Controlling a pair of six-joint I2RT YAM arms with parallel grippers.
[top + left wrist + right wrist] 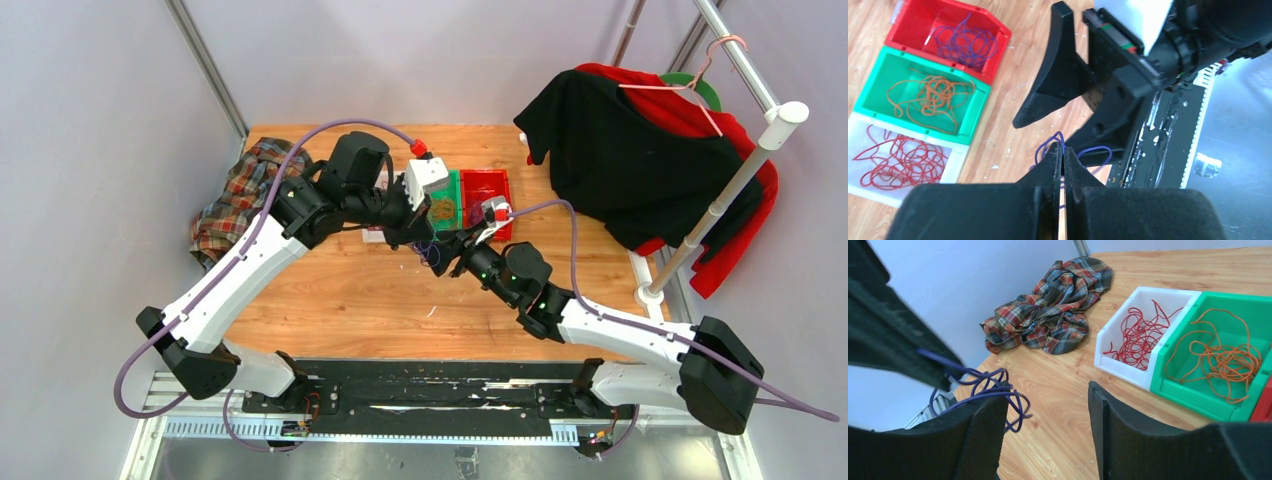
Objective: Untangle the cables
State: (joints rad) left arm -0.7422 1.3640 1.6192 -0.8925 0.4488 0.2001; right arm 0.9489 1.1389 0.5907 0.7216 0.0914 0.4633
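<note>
Cables in bins, red, orange, purple

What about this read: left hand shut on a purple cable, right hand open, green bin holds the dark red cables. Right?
One slip: the green bin holds the orange cables; the dark red cables lie in the white bin, per the left wrist view. The left hand shut on a purple cable and the right hand open are correct.
</note>
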